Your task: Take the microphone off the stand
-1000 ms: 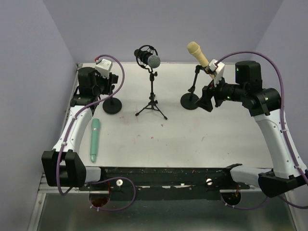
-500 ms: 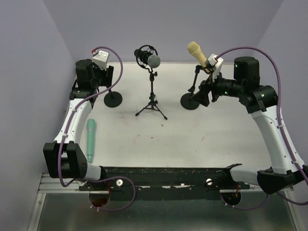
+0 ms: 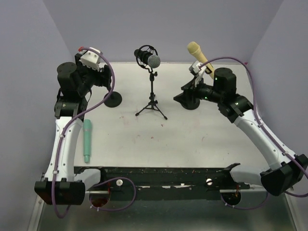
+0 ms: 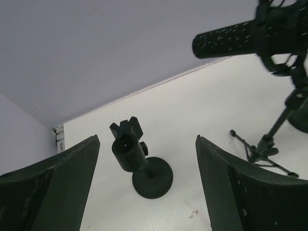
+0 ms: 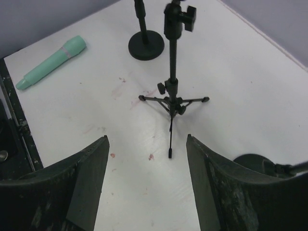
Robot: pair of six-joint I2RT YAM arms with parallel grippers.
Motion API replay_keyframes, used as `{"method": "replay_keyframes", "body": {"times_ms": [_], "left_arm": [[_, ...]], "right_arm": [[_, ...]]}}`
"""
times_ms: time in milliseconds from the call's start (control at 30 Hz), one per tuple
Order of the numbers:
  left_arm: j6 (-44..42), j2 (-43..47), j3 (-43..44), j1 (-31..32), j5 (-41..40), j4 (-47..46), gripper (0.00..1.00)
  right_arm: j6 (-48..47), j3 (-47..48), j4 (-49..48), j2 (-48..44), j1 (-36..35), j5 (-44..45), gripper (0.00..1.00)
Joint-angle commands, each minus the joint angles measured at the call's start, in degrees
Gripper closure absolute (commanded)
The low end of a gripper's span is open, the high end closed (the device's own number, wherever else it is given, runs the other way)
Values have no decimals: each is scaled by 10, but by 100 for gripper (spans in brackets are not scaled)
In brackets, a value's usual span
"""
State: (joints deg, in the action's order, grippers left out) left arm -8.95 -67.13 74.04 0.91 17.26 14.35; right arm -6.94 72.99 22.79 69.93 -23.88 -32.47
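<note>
Top external view: the green microphone [image 3: 87,140] lies flat on the tabletop [image 3: 192,139] at the left, beside the left arm's lower link and well apart from the round-based stand [image 3: 113,99] behind it. The left arm is raised at the back-left corner, with its tool above and just left of that stand.

In the left wrist view, the left tool [image 4: 147,139] is spread wide with nothing between its fingers [image 4: 62,178]. Past the gap stands the round-based stand, upright, and its clip [image 4: 127,144] is empty (the open cup faces the camera).

At the back right, the yellow microphone [image 3: 197,52] sits tilted in the top of the second stand [image 5: 254,164], head up and to the left. The right arm reaches in from the right, and its wrist is just beside the microphone's lower end. From above, its tool blurs into the dark base, so contact cannot be judged there.

In the right wrist view, the right tool [image 5: 147,139] is also wide and holds nothing, looking down on the tripod stand [image 3: 152,103] in the middle of the tabletop. That tripod carries the black microphone [image 3: 148,57], mounted sideways with its grey grille to the right.
</note>
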Motion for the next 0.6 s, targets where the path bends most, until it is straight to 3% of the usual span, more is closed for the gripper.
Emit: {"method": "replay_keyframes", "body": {"times_ms": [0, 100, 167, 400, 567], "left_arm": [[28, 59, 27, -1, 75, 56, 9], [39, 90, 22, -1, 92, 60, 8], [32, 106, 21, -1, 99, 72, 7], [4, 136, 25, -31, 106, 114, 7], [4, 141, 36, -57, 117, 123, 7]], "right_arm": [[8, -36, -178, 16, -92, 149, 27], [22, -56, -248, 37, -150, 266, 23], [46, -69, -298, 49, -165, 320, 0], [96, -101, -455, 118, -180, 374, 1], [141, -98, -501, 165, -182, 373, 15]]}}
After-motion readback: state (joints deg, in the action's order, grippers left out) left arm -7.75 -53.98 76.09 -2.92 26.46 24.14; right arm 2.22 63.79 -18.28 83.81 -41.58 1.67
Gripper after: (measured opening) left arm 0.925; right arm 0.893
